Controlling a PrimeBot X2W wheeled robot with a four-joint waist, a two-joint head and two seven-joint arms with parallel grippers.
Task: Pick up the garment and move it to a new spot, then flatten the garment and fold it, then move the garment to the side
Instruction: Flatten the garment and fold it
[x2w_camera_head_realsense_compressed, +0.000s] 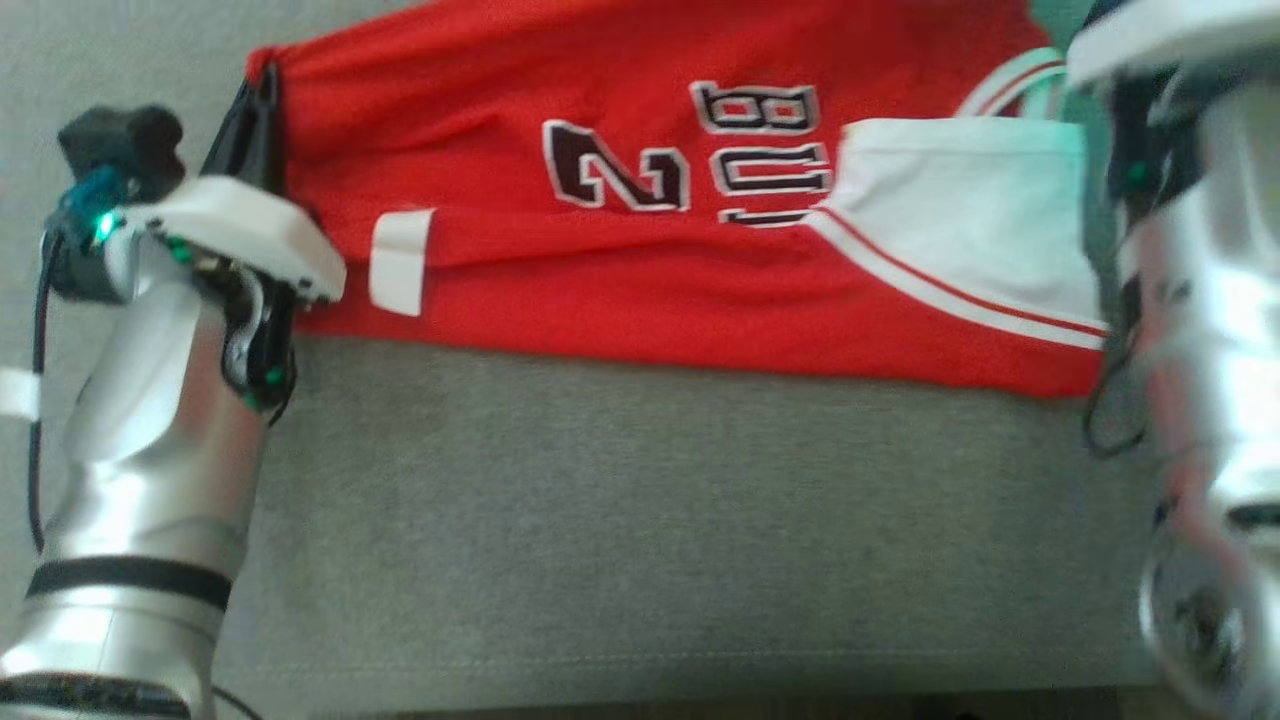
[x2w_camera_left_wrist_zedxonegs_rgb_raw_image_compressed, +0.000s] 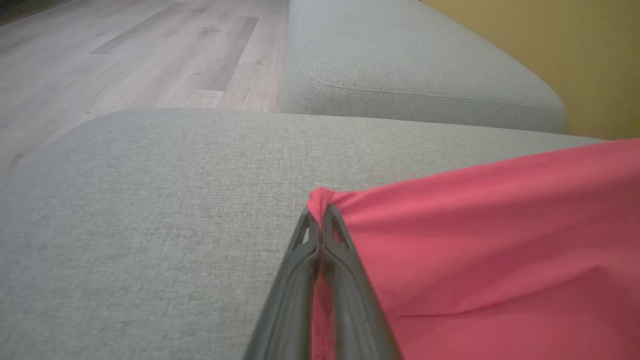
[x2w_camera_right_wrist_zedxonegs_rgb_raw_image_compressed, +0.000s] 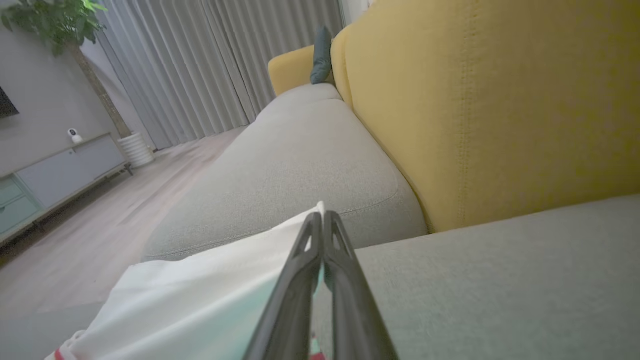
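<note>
The garment (x2w_camera_head_realsense_compressed: 620, 270) is a red jersey with black-and-white numbers and a white, red-striped side panel. It is stretched across the far part of a grey sofa cushion (x2w_camera_head_realsense_compressed: 640, 520). My left gripper (x2w_camera_head_realsense_compressed: 264, 85) is at the jersey's left corner, and in the left wrist view that gripper (x2w_camera_left_wrist_zedxonegs_rgb_raw_image_compressed: 320, 217) is shut on a bunched tip of red cloth (x2w_camera_left_wrist_zedxonegs_rgb_raw_image_compressed: 500, 250). My right arm (x2w_camera_head_realsense_compressed: 1200, 300) is blurred at the jersey's right end. In the right wrist view my right gripper (x2w_camera_right_wrist_zedxonegs_rgb_raw_image_compressed: 320, 217) is shut on the edge of the white panel (x2w_camera_right_wrist_zedxonegs_rgb_raw_image_compressed: 200, 300).
The sofa's yellow backrest (x2w_camera_right_wrist_zedxonegs_rgb_raw_image_compressed: 475, 100) rises behind the seat. A second grey cushion (x2w_camera_left_wrist_zedxonegs_rgb_raw_image_compressed: 400, 65) adjoins this one. Wood floor (x2w_camera_left_wrist_zedxonegs_rgb_raw_image_compressed: 125, 50) lies off the sofa's front edge. A grey cabinet (x2w_camera_right_wrist_zedxonegs_rgb_raw_image_compressed: 60, 170), a potted plant (x2w_camera_right_wrist_zedxonegs_rgb_raw_image_compressed: 130, 145) and curtains (x2w_camera_right_wrist_zedxonegs_rgb_raw_image_compressed: 225, 55) stand farther off.
</note>
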